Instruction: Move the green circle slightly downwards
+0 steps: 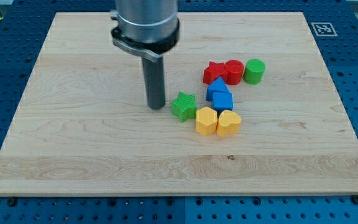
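Observation:
The green circle (254, 71) is a short green cylinder at the right end of the block cluster, just right of the red circle (234, 71). My tip (156, 106) rests on the board left of the green star (183, 106), well to the left of and below the green circle. The rod rises to the arm's grey body at the view's top.
A red star (215, 72) sits left of the red circle. A blue triangle (217, 88) and a blue block (222, 101) lie below them. A yellow hexagon (206, 121) and a yellow heart (229, 123) lie lower. The wooden board (73, 143) sits on a blue perforated table.

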Controlling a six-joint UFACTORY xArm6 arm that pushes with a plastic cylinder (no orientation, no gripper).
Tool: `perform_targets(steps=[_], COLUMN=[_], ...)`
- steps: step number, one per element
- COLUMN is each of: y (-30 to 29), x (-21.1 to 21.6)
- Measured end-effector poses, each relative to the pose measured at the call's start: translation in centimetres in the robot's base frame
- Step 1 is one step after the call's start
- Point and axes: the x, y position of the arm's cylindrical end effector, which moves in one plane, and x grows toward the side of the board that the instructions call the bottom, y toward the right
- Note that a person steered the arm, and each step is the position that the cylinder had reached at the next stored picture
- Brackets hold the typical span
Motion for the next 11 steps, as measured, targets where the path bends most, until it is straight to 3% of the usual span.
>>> perform_targets(steps=[3, 6, 8, 9, 11], y=[-2.9, -2.8, 4.5, 11.3, 21.2], x=[-14.1, -15.7, -20.3, -19.0, -11.5])
